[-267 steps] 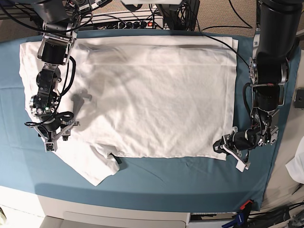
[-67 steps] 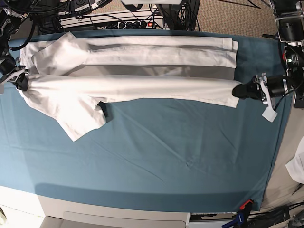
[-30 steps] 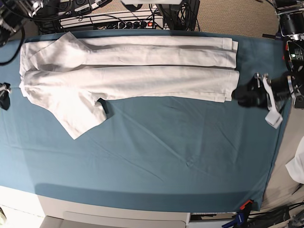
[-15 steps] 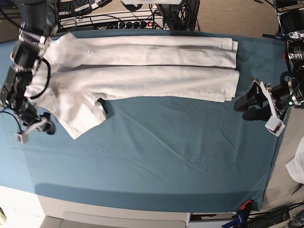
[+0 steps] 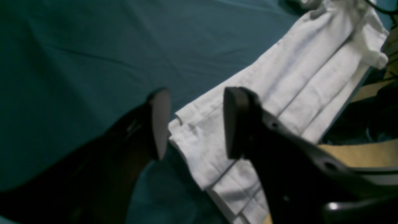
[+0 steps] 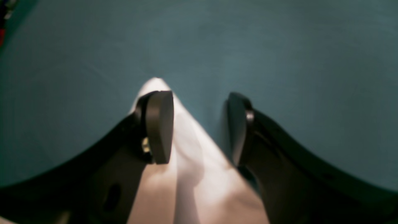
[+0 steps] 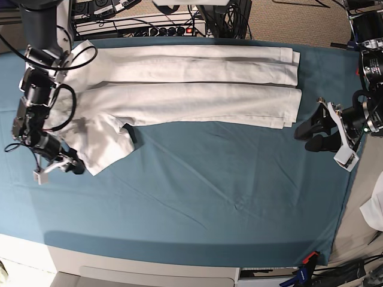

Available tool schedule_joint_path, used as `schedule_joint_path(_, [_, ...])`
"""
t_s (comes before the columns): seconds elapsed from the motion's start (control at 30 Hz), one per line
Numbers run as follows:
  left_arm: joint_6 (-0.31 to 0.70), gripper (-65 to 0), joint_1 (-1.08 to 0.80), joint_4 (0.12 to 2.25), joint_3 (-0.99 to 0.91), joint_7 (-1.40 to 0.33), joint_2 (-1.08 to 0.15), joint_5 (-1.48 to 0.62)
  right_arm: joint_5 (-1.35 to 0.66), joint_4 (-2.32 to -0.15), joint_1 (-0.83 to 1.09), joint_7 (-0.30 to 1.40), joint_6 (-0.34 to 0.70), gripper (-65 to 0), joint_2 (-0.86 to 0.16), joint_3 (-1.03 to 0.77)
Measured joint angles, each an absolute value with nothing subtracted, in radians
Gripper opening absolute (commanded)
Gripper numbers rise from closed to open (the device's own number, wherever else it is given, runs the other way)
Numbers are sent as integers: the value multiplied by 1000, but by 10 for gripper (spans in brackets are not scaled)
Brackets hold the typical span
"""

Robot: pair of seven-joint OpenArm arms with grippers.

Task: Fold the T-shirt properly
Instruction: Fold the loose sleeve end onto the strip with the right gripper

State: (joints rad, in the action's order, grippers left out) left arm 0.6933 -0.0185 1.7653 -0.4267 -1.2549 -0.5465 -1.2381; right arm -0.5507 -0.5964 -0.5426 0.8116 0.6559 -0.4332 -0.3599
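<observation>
The white T-shirt (image 7: 179,101) lies folded into a long band at the back of the teal cover, with one sleeve (image 7: 102,149) spread toward the front left. My right gripper (image 7: 67,166) is open low at the sleeve's tip; in the right wrist view the gripper (image 6: 199,124) has the white sleeve point (image 6: 189,146) between its fingers. My left gripper (image 7: 307,137) is open just right of the shirt's hem end. In the left wrist view the gripper (image 5: 194,124) frames the hem corner (image 5: 199,133) of the shirt.
The teal table cover (image 7: 209,203) stretches toward the front. A power strip and cables (image 7: 167,28) lie behind the table's back edge. A small white cloth scrap (image 7: 374,209) shows at the right border, off the table.
Both grippers let go of the folded-over shirt edge and opened. In the last half second my right gripper moved right to the sleeve tip; the left one hardly moved.
</observation>
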Motion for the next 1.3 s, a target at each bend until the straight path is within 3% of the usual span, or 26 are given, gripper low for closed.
schedule_joint_path(0.17, [693,-381,-19,1765,-427,-1255,-546,-1238,-559,-598,-545,810,667,-369,-390,-360])
schedule_joint_path(0.2, [693,-381,-19,1765,-427,-1255,-546,-1237,-558,-598,-545,811,667,-398,-390,-360])
schedule_joint_path(0.33, [693,-381,-19,1765,-427,-1255,-546,-1237,-550,-605,-540,827,665,-650,-396,-360])
schedule_joint_path(0.47, [693,-381,-19,1765,-427,-1255,-546,-1237,-591,-654,-534,938,667,-650,-414,-360])
schedule_joint_path(0.57, [693,-381,-19,1765,-427,-1255,-546,-1238,-741,-768,-498,1065,683,-650,-426,-365])
schedule_joint_path(0.87, [694,-381,-19,1766,-427,-1254,-546,-1229,-804,-1421,-203,1257,689,-650,-423,-364])
schedule_joint_path(1.03, [693,-381,-19,1766,-427,-1253,-546,-1205,-814,-1743,33,1262,695,-650,-422,-361])
schedule_joint_path(1.3, [693,-381,-20,1765,-427,-1232,-546,-1174,-799,-2059,358,1266,700,-650,-370,-360])
